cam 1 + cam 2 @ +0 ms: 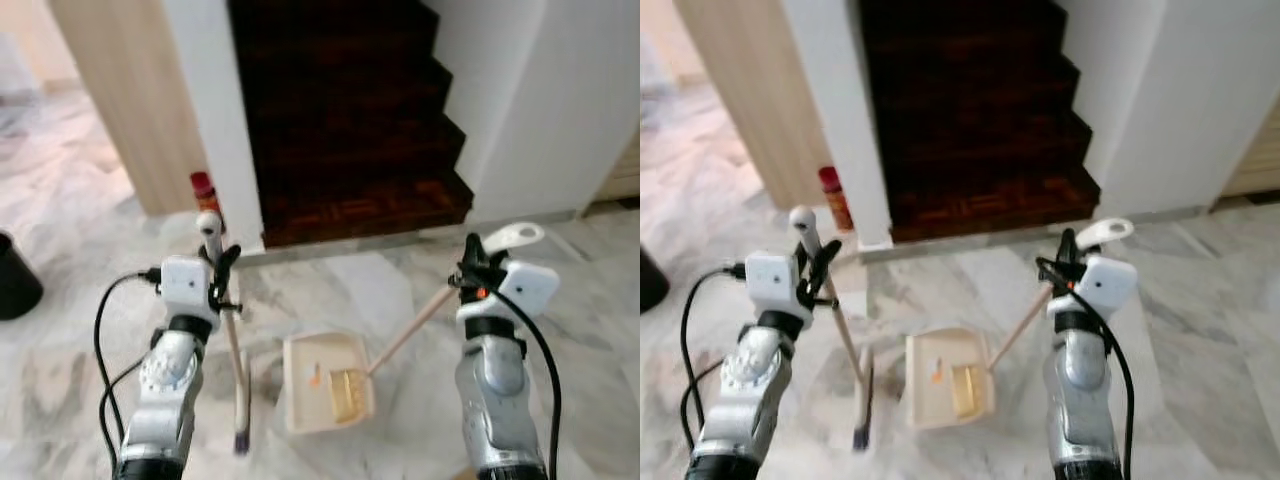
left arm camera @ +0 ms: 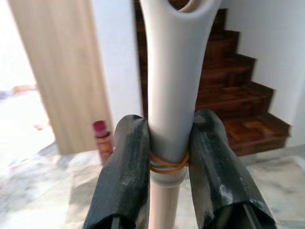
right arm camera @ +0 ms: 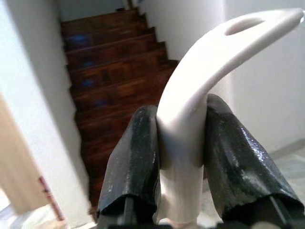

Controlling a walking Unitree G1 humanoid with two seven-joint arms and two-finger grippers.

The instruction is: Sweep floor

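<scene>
Left gripper point(image 2: 167, 157): fingers point(image 2: 125, 171) clamped on the grey grip of the broom point(image 1: 325, 381) handle, which stands near upright.

Right gripper point(image 3: 181, 143): fingers point(image 3: 136, 157) clamped on the curved white grip of the dustpan point(image 1: 347, 393).

Broom head: lying beside the dustpan on the marble floor point(image 1: 400, 290), before the stairs point(image 1: 345, 110).

Handling, as judged: hold the pan's lip flat to the floor; draw short strokes toward it; keep both grips firm.

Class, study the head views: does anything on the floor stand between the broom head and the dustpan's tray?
Nothing visible does. The broom head, held by the left gripper, rests on bare marble beside the dustpan, whose handle the right gripper holds. A yellowish item already lies in the tray.
</scene>
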